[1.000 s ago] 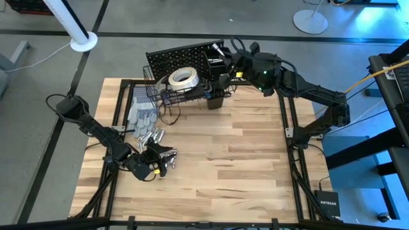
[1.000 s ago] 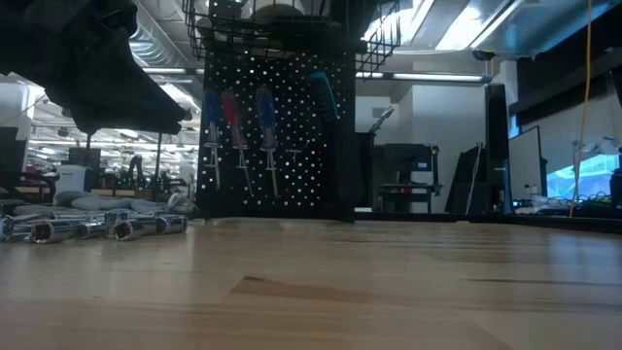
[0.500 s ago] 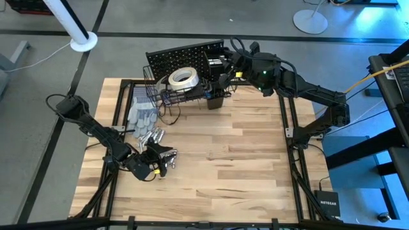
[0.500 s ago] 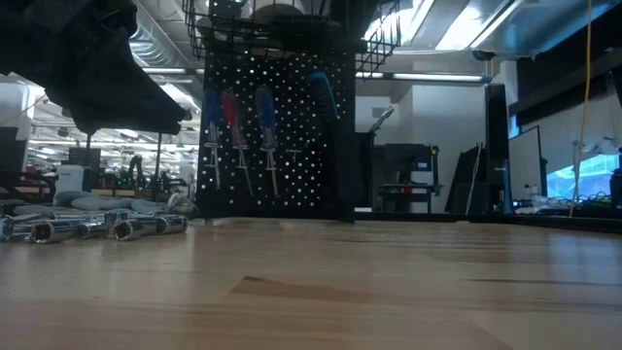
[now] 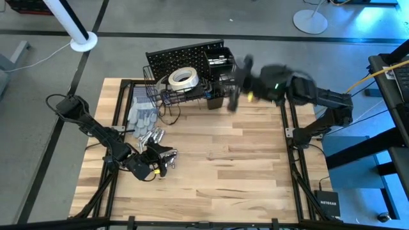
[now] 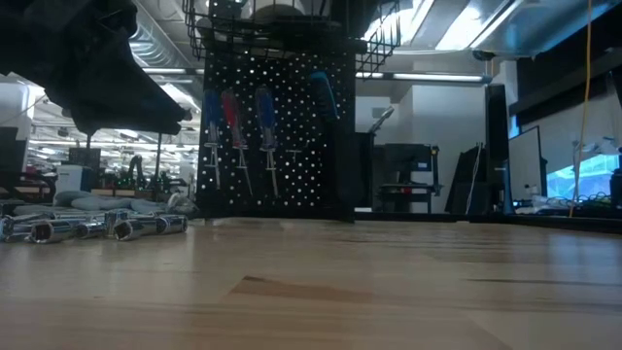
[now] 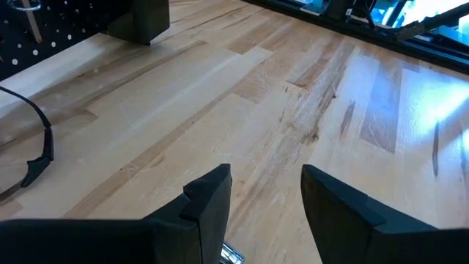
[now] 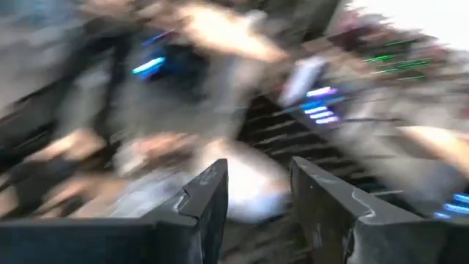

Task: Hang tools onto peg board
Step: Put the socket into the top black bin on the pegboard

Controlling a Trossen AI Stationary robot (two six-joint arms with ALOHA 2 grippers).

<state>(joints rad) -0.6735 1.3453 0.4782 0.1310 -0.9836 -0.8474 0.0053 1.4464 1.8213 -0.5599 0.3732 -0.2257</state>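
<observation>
Right gripper [image 5: 235,96] jaws parted, nothing between them, just beside the peg board [image 5: 182,57]. Left gripper [image 5: 167,160] also open and empty, wrenches [image 5: 152,136] lying close by.

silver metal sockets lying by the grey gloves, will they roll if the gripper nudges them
Likely yes: the silver metal sockets look cylindrical and lie on their sides on the smooth wooden table, so a sideways nudge could roll them. Being metal, they are probably stiff, heavy for their size and slippery between fingers.

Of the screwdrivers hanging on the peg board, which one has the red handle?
The second from the left in the low view, the red-handled screwdriver on the peg board; the ones on either side are blue-handled.
</observation>
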